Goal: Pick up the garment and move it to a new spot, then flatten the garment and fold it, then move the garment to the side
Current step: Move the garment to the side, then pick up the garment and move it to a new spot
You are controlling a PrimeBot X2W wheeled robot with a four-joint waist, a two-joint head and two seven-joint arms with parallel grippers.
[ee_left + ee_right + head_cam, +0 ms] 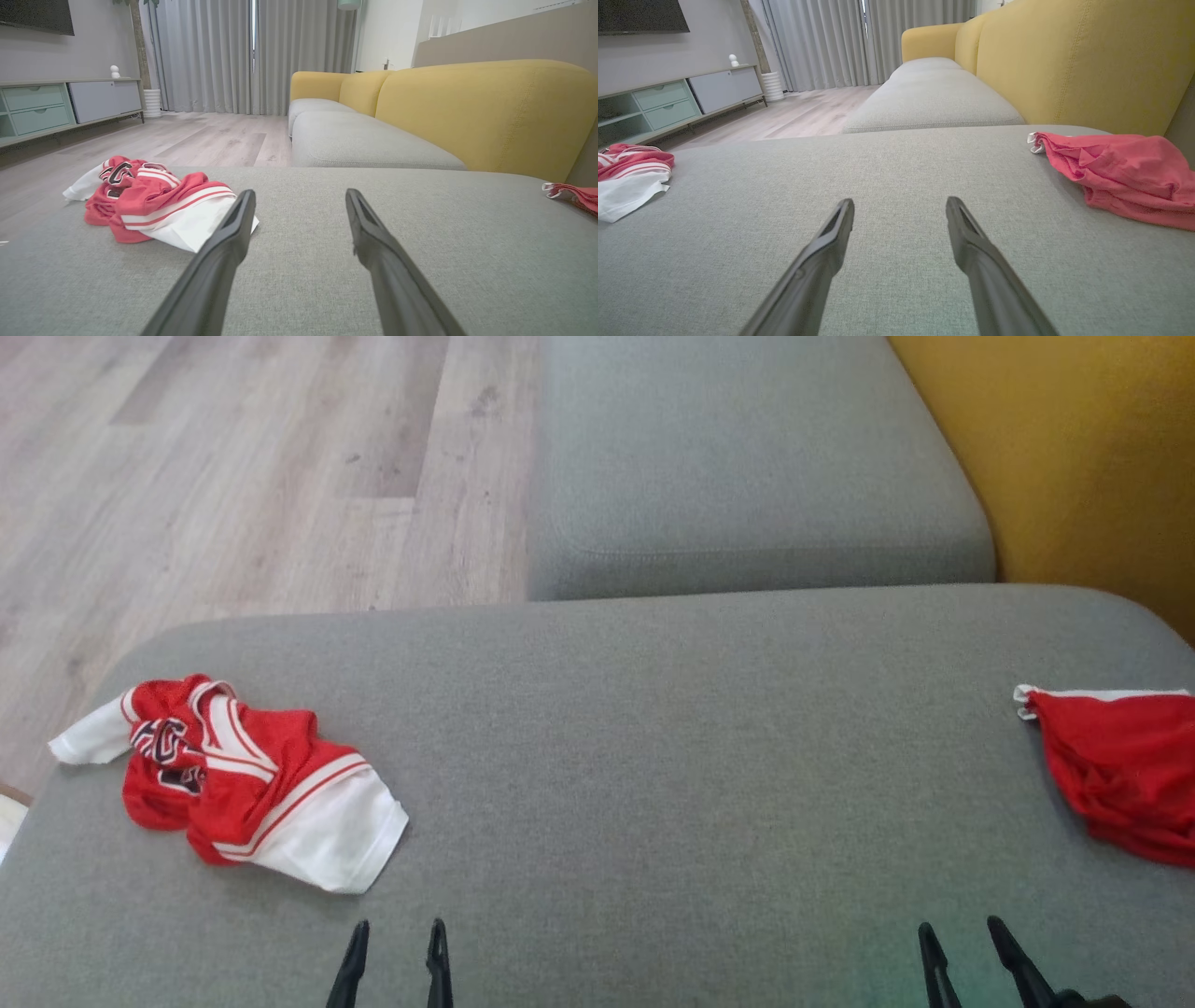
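A crumpled red-and-white garment (pixel 243 784) (pixel 154 205) (pixel 626 182) lies on the left part of the grey cushion (pixel 653 756). Another garment, plain red with a white edge (pixel 1120 765) (pixel 577 193) (pixel 1120 172), lies bunched at the cushion's right edge. My left gripper (pixel 398 926) (pixel 299 192) is open at the near edge, just right of and short of the red-and-white garment, holding nothing. My right gripper (pixel 960 924) (pixel 900 200) is open too, low at the near right, left of and short of the red garment.
A second grey seat cushion (pixel 747 457) extends ahead, with the yellow backrest (pixel 1092 457) along the right. Wooden floor (pixel 233 476) lies beyond the cushion's left edge. A low cabinet (pixel 46 107) stands against the far wall.
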